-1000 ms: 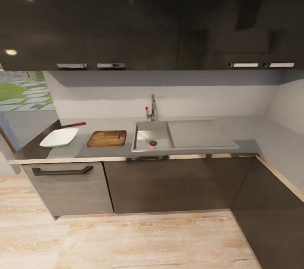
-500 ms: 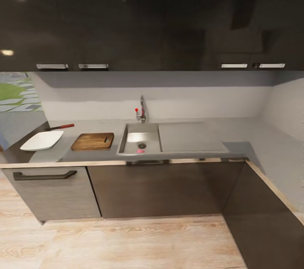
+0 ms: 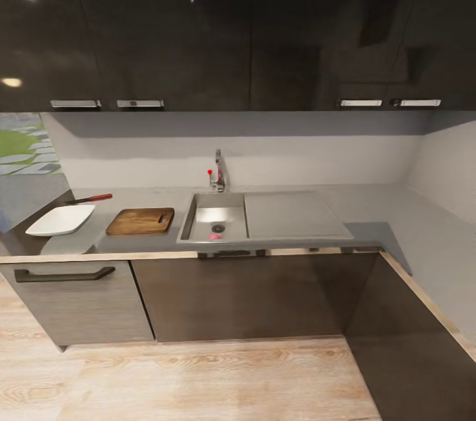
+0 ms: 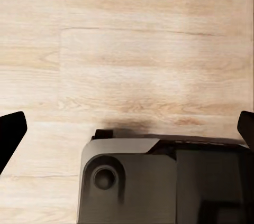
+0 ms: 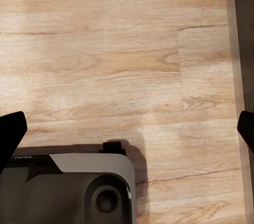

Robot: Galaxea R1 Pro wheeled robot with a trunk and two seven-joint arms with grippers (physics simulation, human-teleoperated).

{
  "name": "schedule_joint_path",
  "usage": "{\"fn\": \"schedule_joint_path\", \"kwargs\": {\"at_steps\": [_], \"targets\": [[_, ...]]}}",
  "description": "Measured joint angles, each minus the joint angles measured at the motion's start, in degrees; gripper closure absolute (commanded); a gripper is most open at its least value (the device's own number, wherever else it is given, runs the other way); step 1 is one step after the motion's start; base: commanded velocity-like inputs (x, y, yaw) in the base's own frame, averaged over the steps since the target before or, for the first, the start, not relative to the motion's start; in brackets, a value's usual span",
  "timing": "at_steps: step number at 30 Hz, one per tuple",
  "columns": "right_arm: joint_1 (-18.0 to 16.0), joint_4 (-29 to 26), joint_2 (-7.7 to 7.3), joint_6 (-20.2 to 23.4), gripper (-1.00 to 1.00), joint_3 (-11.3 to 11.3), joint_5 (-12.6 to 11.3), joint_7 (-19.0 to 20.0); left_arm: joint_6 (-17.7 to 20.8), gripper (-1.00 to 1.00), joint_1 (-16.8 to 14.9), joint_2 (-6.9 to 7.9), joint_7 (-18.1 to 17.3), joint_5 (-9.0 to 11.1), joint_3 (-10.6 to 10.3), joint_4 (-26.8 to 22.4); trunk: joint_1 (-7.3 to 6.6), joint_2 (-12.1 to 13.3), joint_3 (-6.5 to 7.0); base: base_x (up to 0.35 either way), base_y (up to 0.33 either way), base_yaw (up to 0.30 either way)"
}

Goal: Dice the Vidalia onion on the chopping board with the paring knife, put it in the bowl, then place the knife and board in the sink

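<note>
Three task items line the countertop (image 3: 297, 236): the bowl (image 3: 60, 220), with the paring knife (image 3: 89, 198) behind it lying lengthwise along the counter, red handle toward the sink (image 3: 213, 223); and the chopping board (image 3: 141, 221), long axis along the counter, handle slot nearest the basin. A pink Vidalia onion (image 3: 215, 236) sits beside the drain. Both wrist cameras face the wooden floor (image 4: 137, 65); the left gripper (image 4: 129, 131) and right gripper (image 5: 129, 131) show fingertips spread wide, holding nothing.
</note>
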Motion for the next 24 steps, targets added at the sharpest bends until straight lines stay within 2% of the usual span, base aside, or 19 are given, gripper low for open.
{"fn": "schedule_joint_path", "kwargs": {"at_steps": [3, 5, 6, 8, 12, 14, 18, 19, 20, 22, 24], "targets": [[0.0, 0.0, 0.06, 0.0, -1.00, 0.0, -0.1, 0.0, 7.1, -1.00, -2.5, -0.36, 0.0, 0.0, -0.1, -5.0, 0.00, 0.0, 0.01, 0.000, 0.000, 0.000], [0.0, 0.0, 0.08, 0.0, -1.00, 0.0, -0.1, 0.0, 10.0, -1.00, -4.2, -0.88, 0.0, 0.1, -0.1, -7.5, 0.00, 0.0, 0.01, 0.000, 0.000, 0.000], [0.0, 0.0, 0.09, 0.0, -1.00, 0.0, -0.1, 0.0, 10.8, -1.00, -4.8, -1.09, 0.0, 0.1, -0.1, -8.3, 0.00, 0.0, 0.00, 0.000, 0.000, 0.000], [0.0, 0.0, 0.02, 0.0, -1.00, 0.0, 0.0, 0.0, 13.3, -1.00, -8.3, -2.21, 0.0, 0.1, -0.3, -12.3, 0.00, 0.0, 0.03, 0.000, 0.000, 0.000], [0.0, 0.0, -0.05, 0.0, -1.00, 0.0, 0.0, 0.0, 16.2, -1.00, -13.7, -3.37, 0.0, 0.1, -0.8, -14.3, 0.00, 0.0, 0.02, 0.000, 0.000, 0.000], [0.0, 0.0, -0.02, 0.0, -1.00, 0.0, 0.0, 0.0, 19.8, -1.00, -17.5, -4.12, 0.0, 0.1, -2.4, -14.8, 0.00, 0.0, 0.02, 0.000, 0.000, 0.000], [0.0, 0.0, -0.03, 0.0, -1.00, 0.0, 0.0, 0.0, 24.7, -1.00, -22.4, -4.72, 0.0, 0.0, -5.4, -16.9, 0.00, 0.0, 0.02, 0.000, 0.000, 0.000], [0.0, 0.0, -0.17, 0.0, -1.00, 0.0, -0.1, 0.0, 27.3, -1.00, -25.5, -5.24, 0.0, 0.1, -6.6, -18.6, 0.00, 0.0, 0.03, 0.000, 0.000, 0.000], [0.0, 0.0, -0.20, 0.0, -1.00, 0.0, -0.1, 0.0, 28.3, -1.00, -28.1, -5.54, 0.0, 0.1, -6.8, -19.0, 0.00, 0.0, 0.03, 0.000, 0.000, 0.000], [0.0, 0.0, -0.16, 0.0, -1.00, 0.0, -0.1, 0.0, 29.8, -1.00, -30.6, -6.04, 0.0, 0.1, -7.0, -19.2, 0.00, 0.0, 0.02, 0.000, 0.000, 0.000], [0.0, 0.0, -0.10, 0.0, -1.00, 0.0, -0.1, 0.0, 32.6, -1.00, -35.8, -6.62, 0.0, 0.2, -7.3, -18.8, 0.00, 0.0, 0.03, 0.000, 0.000, 0.000]]}}
